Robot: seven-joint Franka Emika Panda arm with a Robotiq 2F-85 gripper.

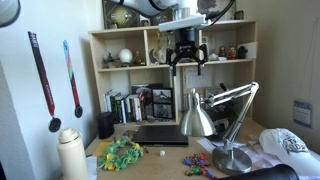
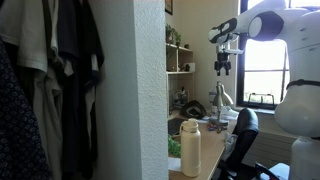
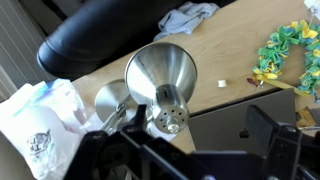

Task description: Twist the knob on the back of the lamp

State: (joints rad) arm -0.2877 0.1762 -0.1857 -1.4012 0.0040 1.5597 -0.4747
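The silver lamp stands on the desk with its bell shade pointing down, its double-rod arm rising to the right and its round base beside it. It also shows in the other exterior view. In the wrist view I look down on the shade. Its narrow perforated end faces me, with the tiny knob at the centre. My gripper hangs open and empty well above the shade, in front of the shelf. In the wrist view its dark fingers stand on either side of the knob, apart from it.
A closed dark laptop lies behind the lamp. A colourful lei, a white bottle and a black cup stand to the left. A wooden bookshelf is behind. A black chair and a white bag are near the desk edge.
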